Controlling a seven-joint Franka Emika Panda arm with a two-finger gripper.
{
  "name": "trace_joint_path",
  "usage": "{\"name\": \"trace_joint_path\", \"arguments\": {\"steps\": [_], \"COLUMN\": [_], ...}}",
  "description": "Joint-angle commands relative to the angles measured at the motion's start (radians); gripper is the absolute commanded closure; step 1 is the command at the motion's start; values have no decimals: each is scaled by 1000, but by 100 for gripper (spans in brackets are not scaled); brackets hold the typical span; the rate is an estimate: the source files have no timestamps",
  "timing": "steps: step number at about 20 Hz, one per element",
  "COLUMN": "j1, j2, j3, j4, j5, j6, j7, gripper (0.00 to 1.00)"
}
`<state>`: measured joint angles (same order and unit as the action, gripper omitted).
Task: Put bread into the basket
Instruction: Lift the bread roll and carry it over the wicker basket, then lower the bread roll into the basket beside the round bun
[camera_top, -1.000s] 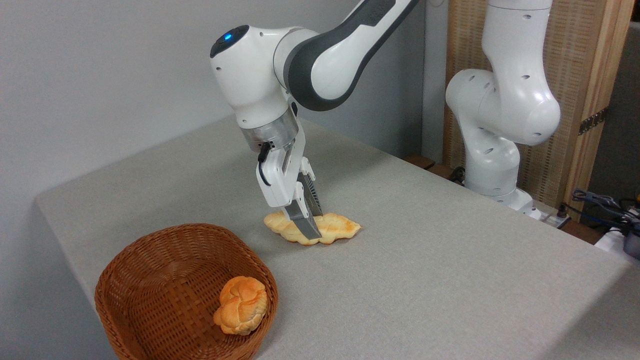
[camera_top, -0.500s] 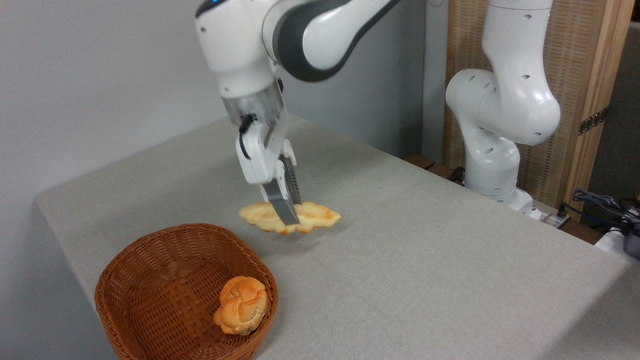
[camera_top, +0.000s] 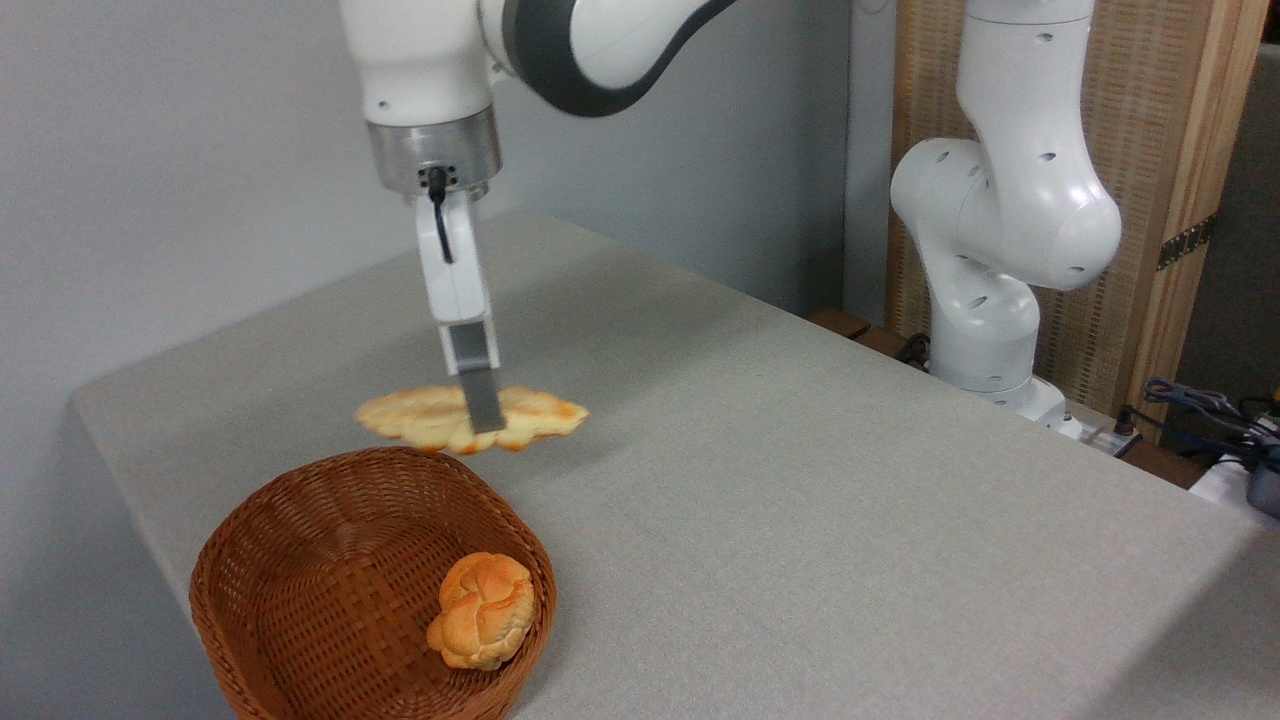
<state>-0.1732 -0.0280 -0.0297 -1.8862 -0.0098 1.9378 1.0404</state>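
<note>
You see only the near finger (camera_top: 484, 398) of the gripper (camera_top: 486, 420); the other one sits behind the bread (camera_top: 440, 418), so you cannot see the jaws directly, but the flat loaf hangs level in the air with that finger crossing its middle, which tells you the jaws are closed on it. The top of the arm (camera_top: 600, 40) is cut off by the upper edge of the picture, and the basket (camera_top: 300, 560) loses its lower rim at the bottom edge. You have one long pale loaf, lifted clear of the table (camera_top: 850, 520) and hanging over the bare table beyond the far rim of the basket. You have one round wicker basket at the near left corner of the table, and one small knotted bun (camera_top: 482, 610) lying inside it against the right-hand wall. At the far right you can make out a bundle of cables (camera_top: 1215, 415) partly cut by the frame; what they join to is not clear.
</note>
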Motion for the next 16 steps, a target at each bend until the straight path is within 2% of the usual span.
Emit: {"name": "trace_joint_path", "arguments": {"steps": [1,2,4,8,10,16], "j1": [-3,-3,-3,-3,-3,-2], "j2": [97,111,137,163,166,183], "j3": [8,10,20,24,24,24], "j4": [81,81,81,81,79,79], "j5": [-21,-22,-38,-38,-38,-36], "j6": [117,160,239,314,316,317], "j7": [-179,-207,-230,-229,-227,-227], "gripper": [56,54,33,5,1,0]}}
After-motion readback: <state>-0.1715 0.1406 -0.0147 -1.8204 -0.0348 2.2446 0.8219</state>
